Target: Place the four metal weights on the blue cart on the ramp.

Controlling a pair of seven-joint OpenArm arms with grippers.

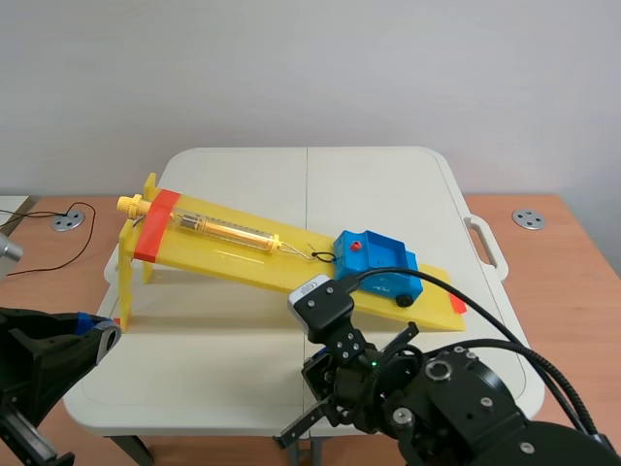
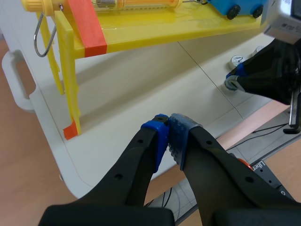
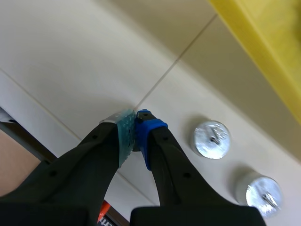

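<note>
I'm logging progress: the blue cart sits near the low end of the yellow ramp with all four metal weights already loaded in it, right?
Not all four are loaded. The right wrist view shows two metal weights lying on the white table beside the right gripper. The blue cart does sit near the low end of the yellow ramp.

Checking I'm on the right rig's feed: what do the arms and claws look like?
Both arms are black: the left arm and the right arm, which trails looping black cables and carries a grey-topped camera box. The left claw and right claw each have two thick black fingers tipped with soft pads, one blue, one paler and dotted.
</note>
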